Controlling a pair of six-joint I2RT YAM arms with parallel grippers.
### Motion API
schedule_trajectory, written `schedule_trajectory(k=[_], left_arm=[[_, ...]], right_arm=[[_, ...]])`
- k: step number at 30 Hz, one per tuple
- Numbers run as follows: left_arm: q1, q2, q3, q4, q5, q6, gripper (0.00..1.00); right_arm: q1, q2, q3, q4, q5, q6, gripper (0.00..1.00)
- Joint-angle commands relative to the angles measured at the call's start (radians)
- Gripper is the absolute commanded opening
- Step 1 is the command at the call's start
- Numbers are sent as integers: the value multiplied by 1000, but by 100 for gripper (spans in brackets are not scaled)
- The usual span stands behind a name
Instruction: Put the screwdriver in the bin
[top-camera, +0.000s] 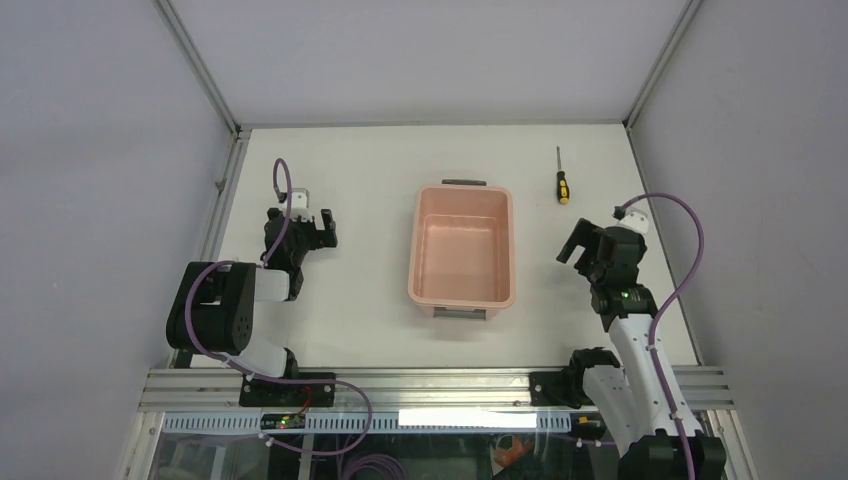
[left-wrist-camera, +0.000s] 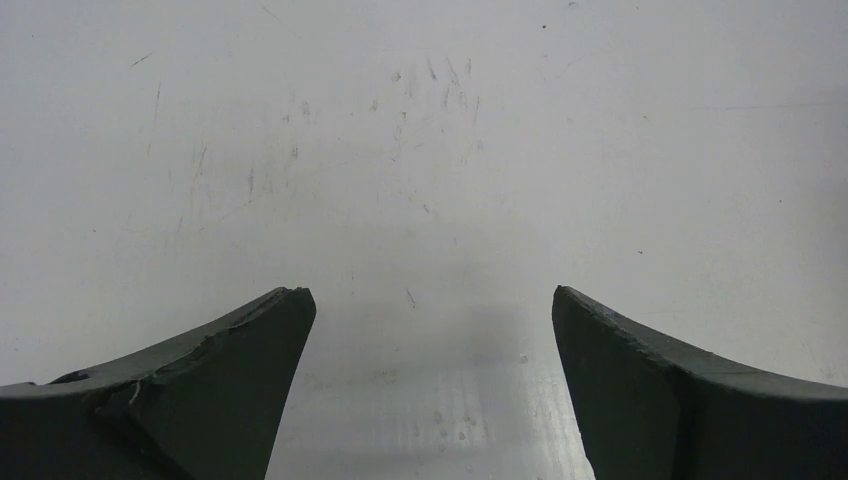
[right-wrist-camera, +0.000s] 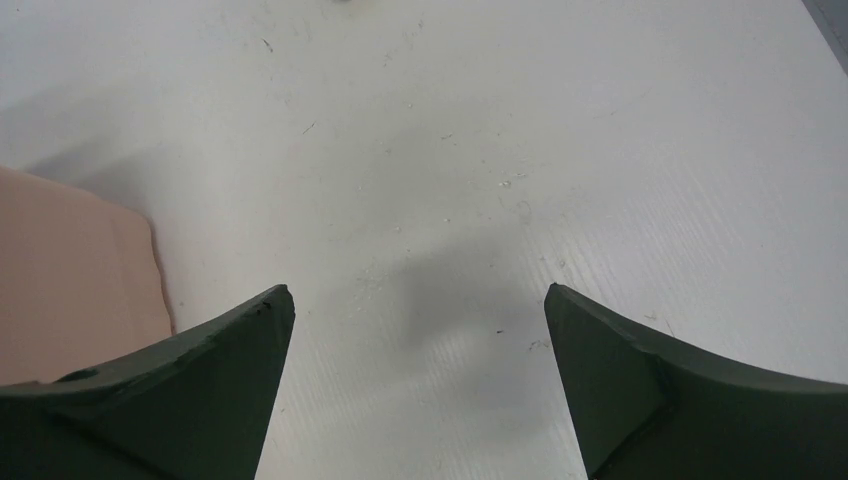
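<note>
Currently the screwdriver (top-camera: 563, 187) lies on the table (top-camera: 350, 330), off the far right corner of the bin (top-camera: 414, 250) — left gripper (top-camera: 318, 228) and right gripper (top-camera: 583, 243) both spread wide, holding nothing.

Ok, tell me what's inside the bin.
Nothing: the bin shows only its bare pink floor from above, nothing covering it. The screwdriver lies outside, on the table past its far right corner.

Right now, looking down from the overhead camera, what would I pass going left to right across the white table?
Left end effector → bin → screwdriver. The right end effector lies nearer than the screwdriver and overlaps it sideways, so I leave it out of the order.
</note>
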Motion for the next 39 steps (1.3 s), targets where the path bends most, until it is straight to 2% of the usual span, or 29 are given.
schedule_trajectory(k=[1,6,10,15,21,27,31,36,38,39], left_arm=[[-8,-27,2,27,4,-16,99],[-8,-27,2,27,5,-16,99],[-7,-27,2,27,5,-16,99],[-9,-27,2,27,5,-16,99],[-8,-27,2,27,5,-16,99],[-8,-27,2,27,5,-16,99],[-8,-28,2,27,5,-16,99],[-8,-28,2,27,4,-16,99],[-8,-27,2,27,4,-16,99],[-8,-27,2,27,4,-16,99]], right_arm=[[4,5,32,70,27,15,99],[3,112,146,68,-15,-1,99],[3,302,371,17,-73,-39,99],[3,678,737,-150,-145,-90,99],[-16,1140,1189,-385,-143,-141,99],[-28,1460,1513,-544,-105,-197,95],[-35,1558,1573,-551,-62,-225,93],[-49,1642,1579,-531,-80,-232,86],[-50,1669,1584,-521,-84,-230,79],[-50,1683,1590,-520,-86,-227,71]])
